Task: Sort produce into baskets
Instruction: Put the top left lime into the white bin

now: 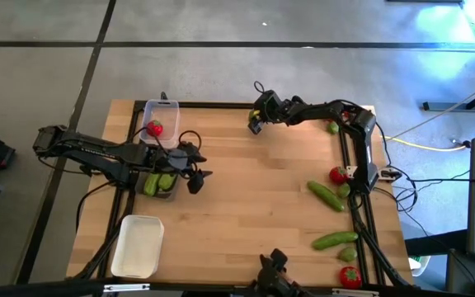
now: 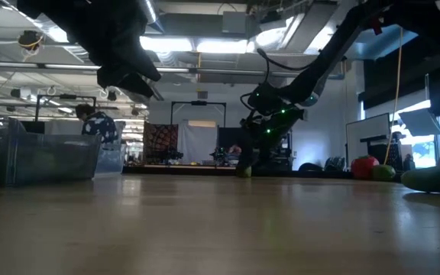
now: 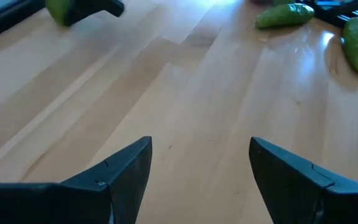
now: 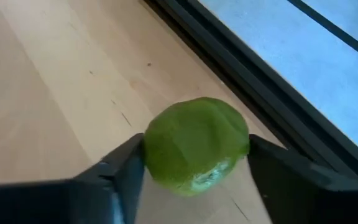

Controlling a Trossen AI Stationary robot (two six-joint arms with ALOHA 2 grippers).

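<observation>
My right gripper (image 1: 256, 125) is at the table's far edge, near its middle, shut on a small round green lime (image 4: 194, 146). My left gripper (image 1: 198, 180) is open and empty over the bare wood, just right of a clear bin (image 1: 158, 186) holding green pieces. A second clear bin (image 1: 160, 124) at the far left holds a red tomato (image 1: 154, 128). An opaque white bin (image 1: 138, 245) stands at the near left. Two cucumbers (image 1: 326, 195) (image 1: 335, 240), tomatoes (image 1: 337, 174) (image 1: 350, 276) and limes (image 1: 333, 127) lie along the table's right side. My right gripper pinches the lime by two opposite sides (image 4: 151, 146) between its two fingers. The fingers slant down at it from the table's right side. The lime sits low over the wood by the black edge rail; I cannot tell whether it rests on the table.
A black rail (image 4: 241, 68) runs along the table's far edge, right beside the lime. The wood between the two arms (image 1: 262, 190) is bare. Cables trail by the right arm's base (image 1: 386, 173). In the left wrist view the cucumbers (image 3: 284, 15) lie far ahead.
</observation>
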